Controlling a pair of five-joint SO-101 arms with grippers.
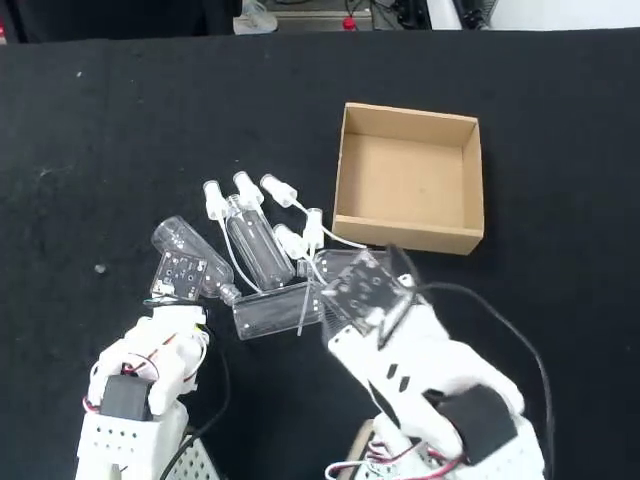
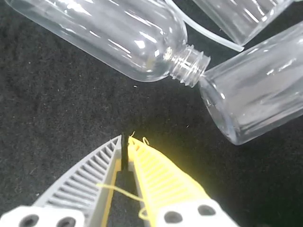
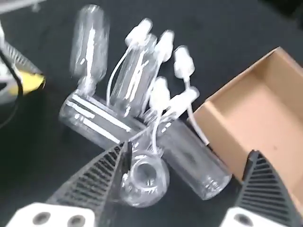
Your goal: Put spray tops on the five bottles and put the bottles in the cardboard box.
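From the high view, none of the task is done yet. The cardboard box (image 1: 400, 232) sits empty toward the far right of the black table (image 1: 100, 130). The clear bottles (image 1: 255, 245) lie on their sides, except one standing upright, in a heap near the middle, close to the box's near left corner. Five white spray tops (image 1: 247, 188) lie loose on and among them, their thin tubes (image 1: 232, 262) trailing, and none looks fitted. You can count at least four bottles, and a fifth may be hidden under the right gripper (image 1: 365, 285), which hangs over the end of the heap nearest the box. The left gripper (image 1: 182, 288) is at the heap's other end, by a slanted bottle (image 1: 178, 240).

In the left wrist view, the left gripper (image 2: 126, 141) has its jaws together on nothing. Its tips are just short of a bare threaded neck (image 2: 189, 64), which nearly touches the side of a second bottle (image 2: 255, 99).

In the right wrist view, the right gripper (image 3: 189, 153) has its jaws wide apart and holds nothing. An open-mouthed bottle (image 3: 144, 179) stands between them, with the loose tops and the box beyond.

By my judgement, all five cappings and all five placings are left. The crossed tubes and overlapping bottles are likely to get in your way.
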